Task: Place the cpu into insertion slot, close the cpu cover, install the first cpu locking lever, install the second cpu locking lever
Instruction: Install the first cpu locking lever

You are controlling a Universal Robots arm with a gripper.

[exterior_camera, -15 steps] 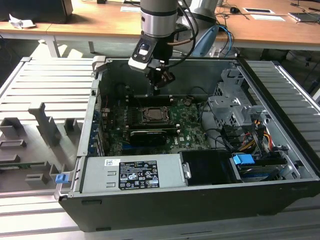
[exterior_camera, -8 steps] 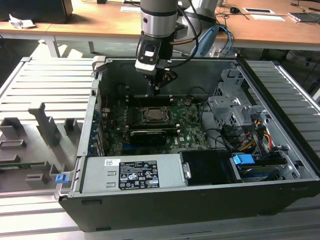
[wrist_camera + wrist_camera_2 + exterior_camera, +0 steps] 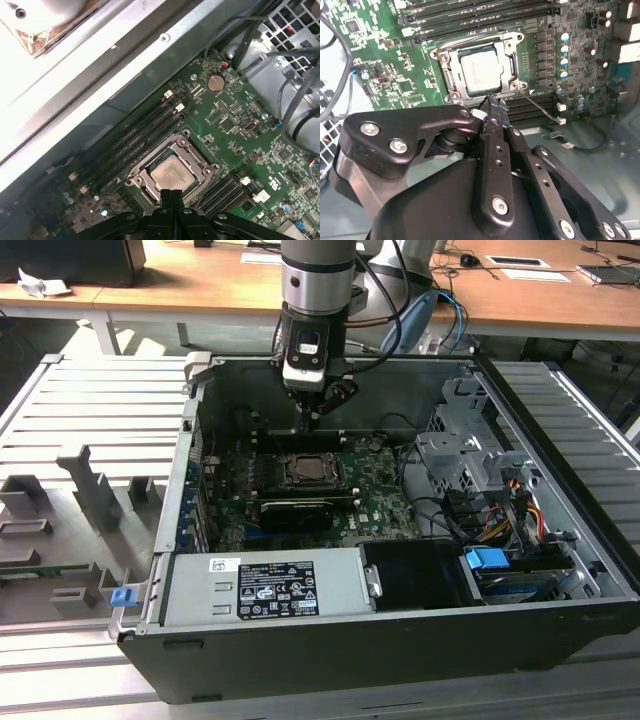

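Note:
The cpu (image 3: pixel 481 73) lies flat in the insertion slot (image 3: pixel 451 86), its pale metal face up; it also shows in the first wrist view (image 3: pixel 171 174). The silvery cpu cover (image 3: pixel 512 61) is down around it. One thin wire locking lever (image 3: pixel 540 108) juts out from a socket corner across the black memory slots. A second wire lever (image 3: pixel 470 41) runs along the socket's far edge. My gripper (image 3: pixel 495 101) is shut with nothing in it, its tips just off the socket's near edge. In the exterior view the gripper (image 3: pixel 312 422) hangs above the socket (image 3: pixel 312 472).
Long black memory slots (image 3: pixel 145 131) flank the socket. A grey power supply (image 3: pixel 265 585) sits at the case front, a black card (image 3: pixel 295 512) beside the socket, and a drive cage (image 3: pixel 470 455) with cables on the exterior view's right. Case walls (image 3: pixel 190 455) enclose the board.

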